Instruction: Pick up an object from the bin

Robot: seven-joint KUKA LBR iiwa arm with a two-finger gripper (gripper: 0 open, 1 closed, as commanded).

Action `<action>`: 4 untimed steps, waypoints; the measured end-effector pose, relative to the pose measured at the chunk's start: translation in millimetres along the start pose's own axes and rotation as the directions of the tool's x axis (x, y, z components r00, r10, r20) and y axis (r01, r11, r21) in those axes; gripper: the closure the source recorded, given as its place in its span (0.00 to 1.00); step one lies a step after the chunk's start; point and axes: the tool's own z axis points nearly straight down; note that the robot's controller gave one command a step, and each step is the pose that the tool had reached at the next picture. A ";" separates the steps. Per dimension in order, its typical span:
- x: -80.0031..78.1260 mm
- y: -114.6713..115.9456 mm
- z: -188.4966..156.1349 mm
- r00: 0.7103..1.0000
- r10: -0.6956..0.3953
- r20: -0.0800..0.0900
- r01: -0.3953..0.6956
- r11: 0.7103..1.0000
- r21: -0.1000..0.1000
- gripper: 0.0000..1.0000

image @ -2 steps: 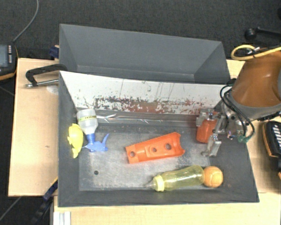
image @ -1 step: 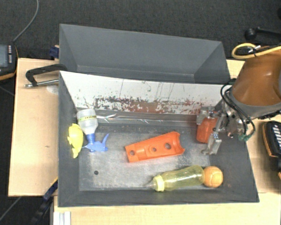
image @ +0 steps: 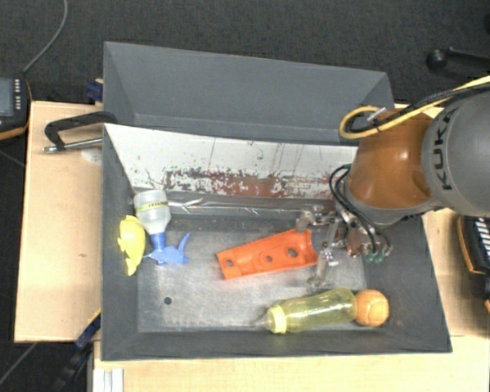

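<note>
Fingers (image: 318, 248) apart at the right end of the orange block (image: 266, 256).
One finger stands on either side of that end, toward the right of the bin (image: 230, 162), with the block lying flat mid-floor. Just in front lies a clear bottle (image: 313, 309), an orange ball (image: 372, 308) at its end. By the left wall: blue toy (image: 170, 251), yellow toy (image: 131, 244), small jar (image: 152, 211).
</note>
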 end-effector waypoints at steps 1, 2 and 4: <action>4.0 20.0 1.7 0.998 -0.065 0.001 0.065 0.998 0.000 0.00; -20.0 57.2 -2.0 1.000 0.030 0.007 -0.030 1.000 0.000 0.00; -27.5 75.3 28.3 0.996 -0.093 0.012 0.093 0.996 0.000 1.00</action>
